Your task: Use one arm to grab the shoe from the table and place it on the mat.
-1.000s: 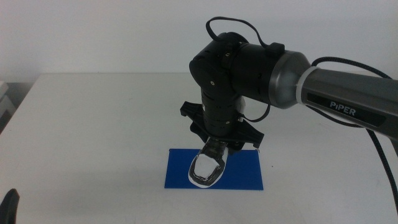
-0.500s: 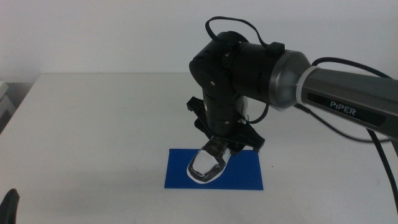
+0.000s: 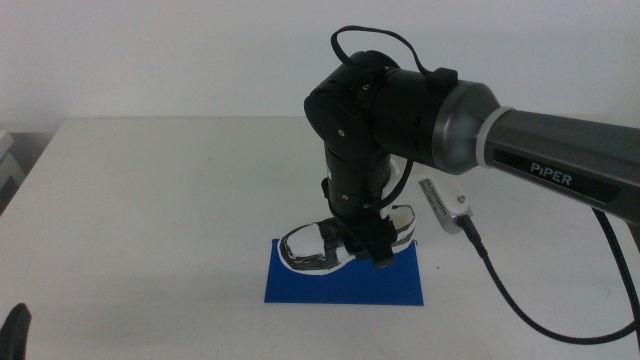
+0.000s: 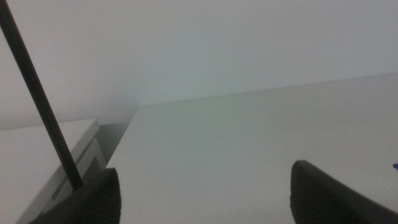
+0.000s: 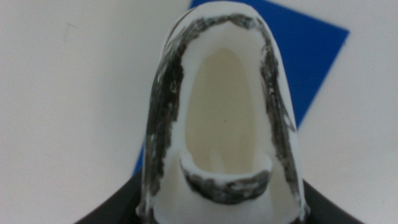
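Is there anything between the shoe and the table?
Yes, the blue mat lies under the shoe, on the table; the middle view shows this. The right end effector grips the shoe.

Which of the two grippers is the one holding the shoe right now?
The right gripper, over the mat, is clamped on the shoe. The left gripper waits apart over bare table, open and holding nothing.

right arm (image 3: 520, 150): reaching in, wrist down | right hand (image 3: 355, 243): clamped | left hand (image 4: 199, 193): spread, waiting
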